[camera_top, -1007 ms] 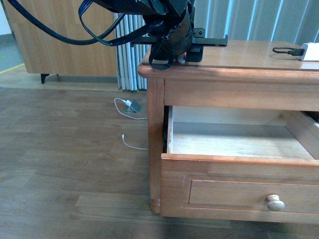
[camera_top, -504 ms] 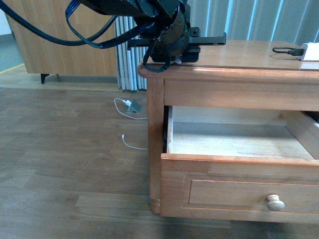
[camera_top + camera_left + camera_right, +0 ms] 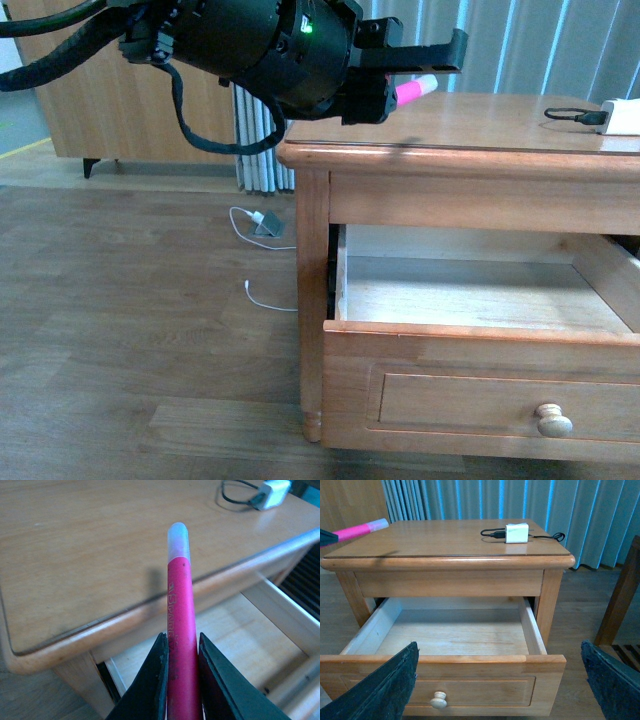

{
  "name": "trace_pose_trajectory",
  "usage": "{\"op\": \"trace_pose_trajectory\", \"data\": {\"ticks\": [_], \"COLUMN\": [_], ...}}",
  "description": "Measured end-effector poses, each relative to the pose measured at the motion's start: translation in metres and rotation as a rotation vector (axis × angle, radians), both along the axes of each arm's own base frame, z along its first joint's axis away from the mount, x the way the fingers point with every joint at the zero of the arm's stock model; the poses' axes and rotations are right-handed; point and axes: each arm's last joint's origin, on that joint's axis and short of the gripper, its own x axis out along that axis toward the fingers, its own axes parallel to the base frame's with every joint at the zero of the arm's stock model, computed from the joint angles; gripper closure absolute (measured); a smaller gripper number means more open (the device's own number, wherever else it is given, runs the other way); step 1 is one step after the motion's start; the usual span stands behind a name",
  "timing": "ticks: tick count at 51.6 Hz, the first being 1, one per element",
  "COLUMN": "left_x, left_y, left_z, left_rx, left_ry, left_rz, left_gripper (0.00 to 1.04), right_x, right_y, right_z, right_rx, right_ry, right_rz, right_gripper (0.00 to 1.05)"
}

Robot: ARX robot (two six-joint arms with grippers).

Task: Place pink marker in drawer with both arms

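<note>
My left gripper [image 3: 392,88] is shut on the pink marker [image 3: 412,91], holding it in the air above the left front corner of the dresser top [image 3: 500,125]. The marker's white cap points away from the jaws, and the left wrist view shows the pink marker [image 3: 179,630] clamped between both black fingers [image 3: 155,680]. Below, the drawer [image 3: 480,290] stands pulled out, nothing in the part I see, its round knob [image 3: 553,420] on the front. From the right wrist view the drawer [image 3: 455,630] lies straight ahead and my right gripper [image 3: 500,690] is open, facing the drawer front.
A white charger block [image 3: 516,532] with a black cable lies at the back of the dresser top. White cable and a plug [image 3: 262,222] rest on the wooden floor to the left. Curtains hang behind. A wooden post [image 3: 622,595] stands to the dresser's right.
The left arm has lifted the marker off the dresser top and swung it up and slightly right; it now hangs clear of the surface. The drawer has not moved.
</note>
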Motion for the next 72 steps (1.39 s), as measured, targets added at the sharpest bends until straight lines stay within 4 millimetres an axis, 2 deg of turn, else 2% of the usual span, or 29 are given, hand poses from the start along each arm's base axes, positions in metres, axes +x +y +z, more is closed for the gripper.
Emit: {"op": "trace_pose_trajectory", "data": {"ticks": [8, 13, 23, 32, 42, 56, 60, 67, 72], "left_x": [-0.016, -0.016, 0.003, 0.020, 0.028, 0.026, 0.018, -0.006, -0.026], "left_y": [-0.008, -0.021, -0.047, -0.070, -0.087, -0.090, -0.082, -0.052, -0.014], "left_z": [-0.014, -0.036, -0.078, -0.106, -0.120, -0.115, -0.106, -0.068, -0.042], "left_rx": [0.085, 0.167, 0.222, 0.258, 0.296, 0.292, 0.289, 0.262, 0.189], "left_ry": [0.001, 0.014, 0.070, 0.111, 0.145, 0.115, 0.081, -0.039, -0.081], "left_rz": [-0.103, -0.146, -0.132, -0.111, -0.108, -0.085, -0.045, 0.063, 0.164], "left_gripper": [0.90, 0.90, 0.90, 0.90, 0.90, 0.53, 0.37, 0.06, 0.07], "right_x": [0.000, 0.000, 0.000, 0.000, 0.000, 0.000, 0.000, 0.000, 0.000], "right_y": [0.000, 0.000, 0.000, 0.000, 0.000, 0.000, 0.000, 0.000, 0.000], "right_z": [0.000, 0.000, 0.000, 0.000, 0.000, 0.000, 0.000, 0.000, 0.000], "right_rx": [0.000, 0.000, 0.000, 0.000, 0.000, -0.001, -0.001, -0.001, -0.001], "right_ry": [0.000, 0.000, 0.000, 0.000, 0.000, 0.000, 0.000, 0.000, 0.000], "right_rz": [0.000, 0.000, 0.000, 0.000, 0.000, 0.000, 0.000, 0.000, 0.000], "right_gripper": [0.08, 0.08, 0.08, 0.08, 0.08, 0.08, 0.08, 0.08, 0.08]}}
